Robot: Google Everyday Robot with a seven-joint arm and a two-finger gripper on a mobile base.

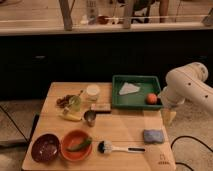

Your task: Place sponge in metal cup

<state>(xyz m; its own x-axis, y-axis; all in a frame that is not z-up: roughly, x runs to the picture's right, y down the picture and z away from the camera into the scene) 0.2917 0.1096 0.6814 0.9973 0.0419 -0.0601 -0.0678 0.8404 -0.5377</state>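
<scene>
The blue-grey sponge (pixel 153 135) lies flat on the wooden table (pixel 125 125) near its front right corner. The small dark metal cup (pixel 90 118) stands upright near the table's middle left, in front of a tan rectangular block (pixel 101 107). My white arm comes in from the right, and my gripper (pixel 170 117) hangs just off the table's right edge, above and to the right of the sponge and far from the cup. It holds nothing that I can see.
A green tray (pixel 138 93) at the back right holds a white cloth (pixel 129 88) and an orange fruit (pixel 151 98). An orange bowl (pixel 76 144), a dark bowl (pixel 45 147), a brush (pixel 117 147), a pale green cup (pixel 75 102) and a white container (pixel 92 92) stand on the left and front.
</scene>
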